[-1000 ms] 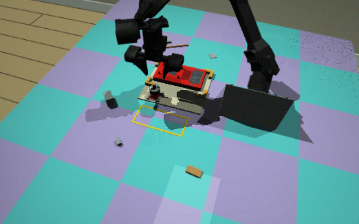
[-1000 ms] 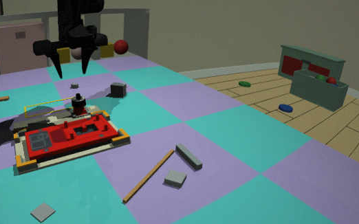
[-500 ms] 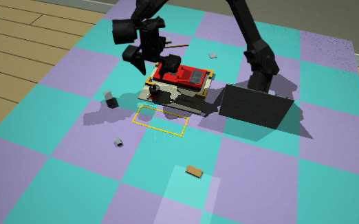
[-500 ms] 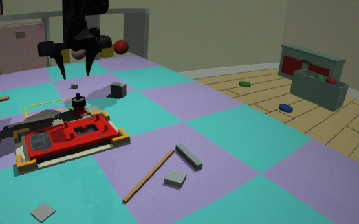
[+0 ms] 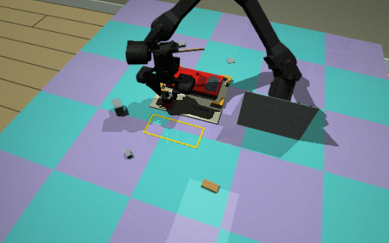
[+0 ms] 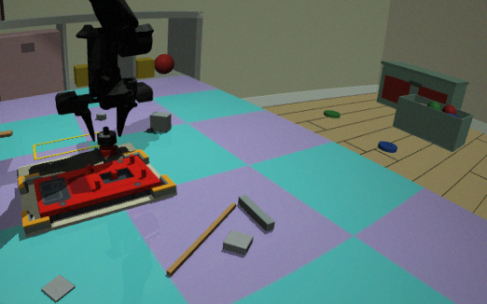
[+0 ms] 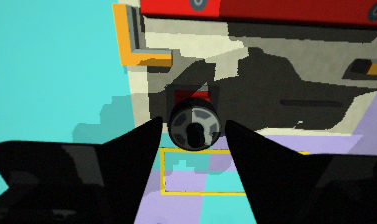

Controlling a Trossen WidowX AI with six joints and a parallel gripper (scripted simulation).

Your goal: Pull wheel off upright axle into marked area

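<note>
Top: pincer [image 5: 166,90] sits over the near-left corner of the red fixture [image 5: 199,81]; wheel [image 5: 168,95] on its axle right beneath, mostly hidden by the arm. Yellow marked area [image 5: 174,130] lies just nearer on the worktop [image 5: 277,179].

Exterior: pincer [image 6: 104,126] tips straddle the wheel [image 6: 106,135], one each side, just above it, gap visible.

Wrist: wheel [image 7: 194,125] centred between both fingers, not touching; pincer [image 7: 194,131] parted moderately, holding nothing.
</note>
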